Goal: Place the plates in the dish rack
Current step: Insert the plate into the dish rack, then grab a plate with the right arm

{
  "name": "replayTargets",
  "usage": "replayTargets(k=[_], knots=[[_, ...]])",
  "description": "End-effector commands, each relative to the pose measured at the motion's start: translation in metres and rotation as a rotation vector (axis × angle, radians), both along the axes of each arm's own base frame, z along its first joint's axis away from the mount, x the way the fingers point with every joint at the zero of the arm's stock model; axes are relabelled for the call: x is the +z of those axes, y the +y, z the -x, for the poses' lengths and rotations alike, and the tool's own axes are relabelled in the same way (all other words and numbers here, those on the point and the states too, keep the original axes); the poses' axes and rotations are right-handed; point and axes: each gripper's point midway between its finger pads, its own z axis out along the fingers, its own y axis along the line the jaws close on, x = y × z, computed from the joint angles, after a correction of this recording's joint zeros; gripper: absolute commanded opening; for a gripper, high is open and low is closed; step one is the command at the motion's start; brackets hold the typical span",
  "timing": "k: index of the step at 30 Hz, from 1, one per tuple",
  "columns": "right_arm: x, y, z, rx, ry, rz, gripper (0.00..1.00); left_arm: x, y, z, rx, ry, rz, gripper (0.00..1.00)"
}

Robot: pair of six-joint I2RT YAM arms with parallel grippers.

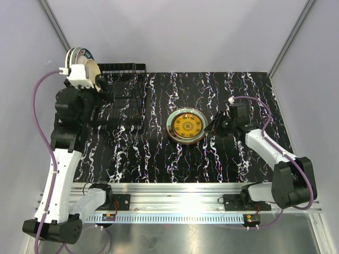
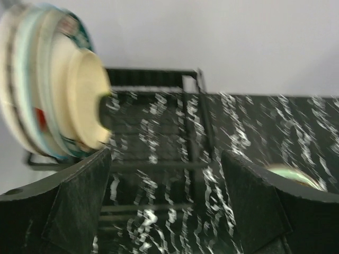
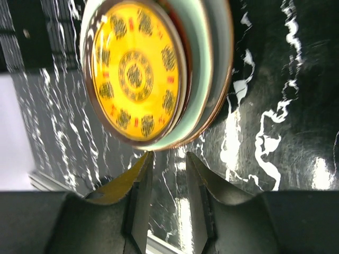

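Several plates [image 2: 50, 87] stand upright on edge at the left end of the black wire dish rack [image 1: 123, 98], a cream one nearest the camera. My left gripper [image 2: 164, 159] hovers over the rack [image 2: 159, 114] just right of them, open wide with nothing between its fingers [image 2: 79, 203]. A stack of plates [image 1: 186, 126] lies flat mid-table, the yellow patterned plate [image 3: 135, 74] on top of a pale green one and a brown-rimmed one. My right gripper [image 3: 168, 159] is at the stack's right edge, open a little, its tips just short of the rim and holding nothing.
The black marbled mat [image 1: 159, 159] covers the table. An aluminium rail [image 1: 175, 203] with both arm bases runs along the near edge. White walls enclose the back and sides. The left arm [image 1: 63, 153] rises along the left side next to the rack.
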Motion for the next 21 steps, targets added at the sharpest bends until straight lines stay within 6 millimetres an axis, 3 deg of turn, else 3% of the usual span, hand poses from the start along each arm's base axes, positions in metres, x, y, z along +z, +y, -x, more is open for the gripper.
replayTargets(k=[1, 2, 8, 21], knots=[[0.01, 0.001, -0.017, -0.058, -0.015, -0.072, 0.38, 0.0, -0.038, 0.006, -0.192, -0.076, 0.123, 0.89], [0.007, 0.004, -0.021, -0.06, -0.001, -0.087, 0.38, -0.023, -0.038, 0.003, -0.19, -0.042, 0.124, 0.89], [0.001, 0.01, -0.035, -0.057, 0.028, -0.104, 0.36, -0.065, -0.034, 0.005, -0.161, 0.015, 0.1, 0.9], [-0.003, 0.015, -0.06, -0.092, 0.024, -0.129, 0.33, -0.083, -0.043, 0.005, -0.181, 0.089, 0.136, 0.91]])
